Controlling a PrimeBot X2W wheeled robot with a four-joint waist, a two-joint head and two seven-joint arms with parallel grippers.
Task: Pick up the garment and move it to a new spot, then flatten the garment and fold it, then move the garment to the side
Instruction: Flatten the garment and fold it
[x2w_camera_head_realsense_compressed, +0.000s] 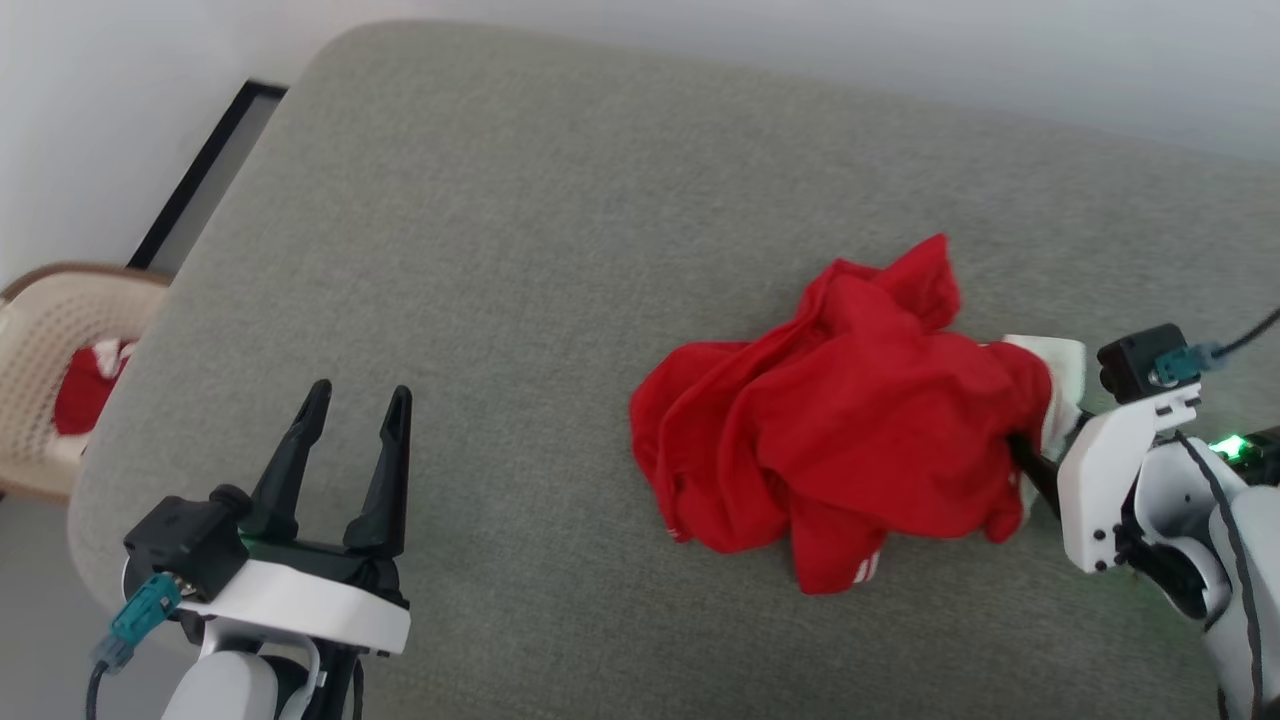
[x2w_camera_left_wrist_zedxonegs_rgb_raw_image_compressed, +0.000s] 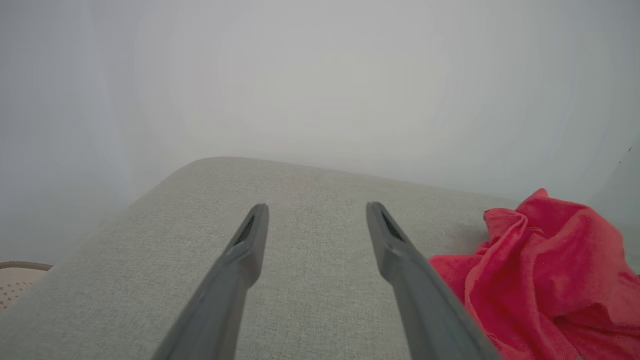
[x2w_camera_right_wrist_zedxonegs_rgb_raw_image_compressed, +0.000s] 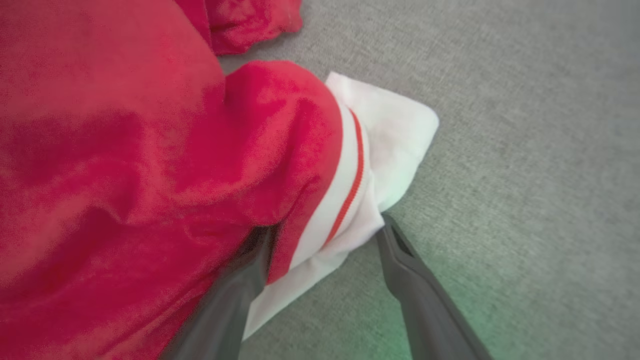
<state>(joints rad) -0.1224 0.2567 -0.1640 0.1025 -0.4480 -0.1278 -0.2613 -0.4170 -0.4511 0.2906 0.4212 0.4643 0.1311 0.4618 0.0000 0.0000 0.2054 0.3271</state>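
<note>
The right gripper (x2w_camera_right_wrist_zedxonegs_rgb_raw_image_compressed: 325, 227) is standing open, its two dark fingers (x2w_camera_right_wrist_zedxonegs_rgb_raw_image_compressed: 415, 280) spreading to either side of the garment's white cuff band (x2w_camera_right_wrist_zedxonegs_rgb_raw_image_compressed: 395, 130). One finger is touching the band's outer edge, and the other is lying partly beneath a red fold. The band is sitting between the fingers without being pinched.

The garment (x2w_camera_head_realsense_compressed: 840, 420) is lying crumpled in a loose red heap on the grey padded surface (x2w_camera_head_realsense_compressed: 500, 250). Its white cuff band is poking out on the side facing the right gripper, and a few thin white stripes (x2w_camera_head_realsense_compressed: 866, 570) are showing along the heap's near edge.

The left gripper (x2w_camera_head_realsense_compressed: 360, 400) is waiting well apart from the garment, off to its left and nearer the robot. Its fingers are standing wide over the padded surface and holding nothing. In the left wrist view the garment is showing just beyond that gripper's right finger.

Far to the garment's left, past the rounded edge of the padded surface, a beige perforated basket (x2w_camera_head_realsense_compressed: 40, 330) is holding a small red-and-white cloth bundle (x2w_camera_head_realsense_compressed: 90, 385). A dark strip (x2w_camera_head_realsense_compressed: 210, 170) is running along the pale wall behind it.
</note>
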